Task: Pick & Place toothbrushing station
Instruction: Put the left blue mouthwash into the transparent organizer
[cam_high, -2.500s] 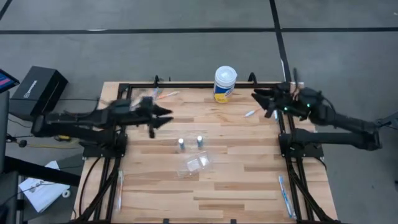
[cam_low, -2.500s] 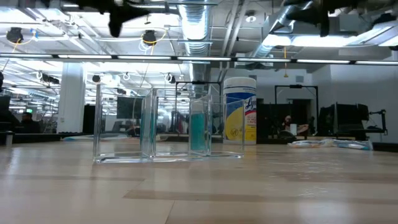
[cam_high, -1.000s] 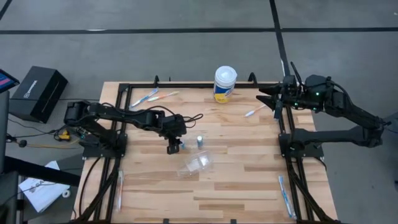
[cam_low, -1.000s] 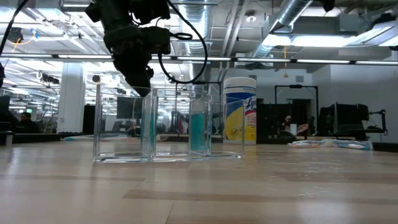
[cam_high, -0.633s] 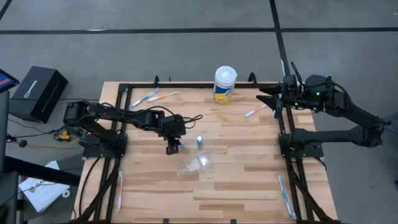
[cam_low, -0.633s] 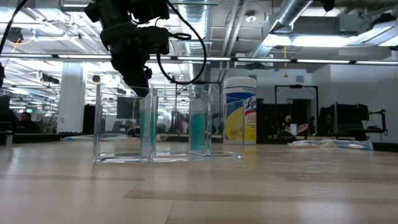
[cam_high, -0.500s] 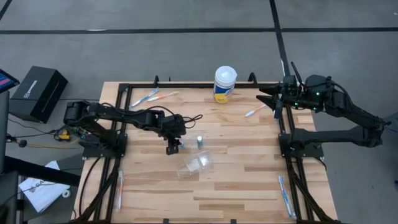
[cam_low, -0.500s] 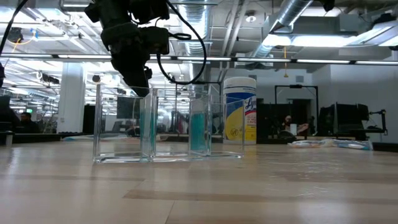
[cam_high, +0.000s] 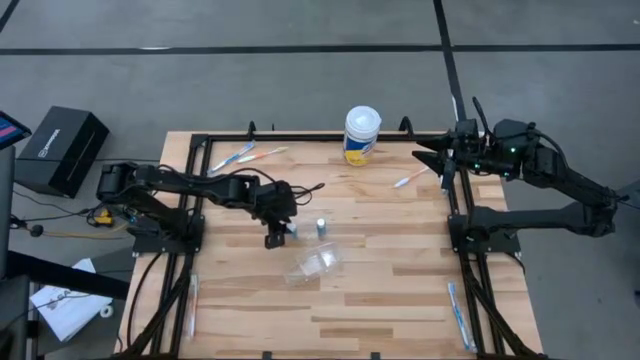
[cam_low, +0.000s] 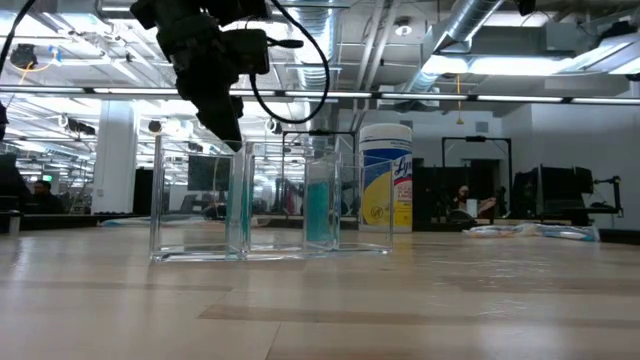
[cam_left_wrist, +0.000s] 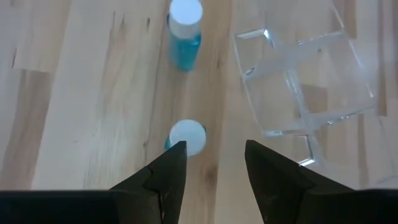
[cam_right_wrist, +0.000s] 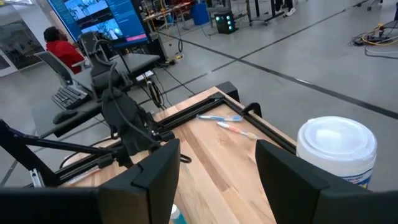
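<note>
**Pale wood, teal bottles, yellow tub**

Light striped wood on the tabletop (cam_high: 380, 290). Teal liquid and white caps on two small bottles (cam_left_wrist: 185, 34), one just ahead of dark fingers (cam_left_wrist: 163, 177). Clear organizer (cam_left_wrist: 308, 81). White-lidded wipes tub (cam_high: 361, 135), yellow label.

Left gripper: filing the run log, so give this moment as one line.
left gripper: open, above near bottle | right gripper: open, waiting at table edge | organizer: empty

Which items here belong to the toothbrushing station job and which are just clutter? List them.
Job items:
- two blue bottles
- clear organizer
- toothbrushes
- toothbrush
- left end effector, open above one bottle

Lying about:
- wipes canister
- black box
</note>
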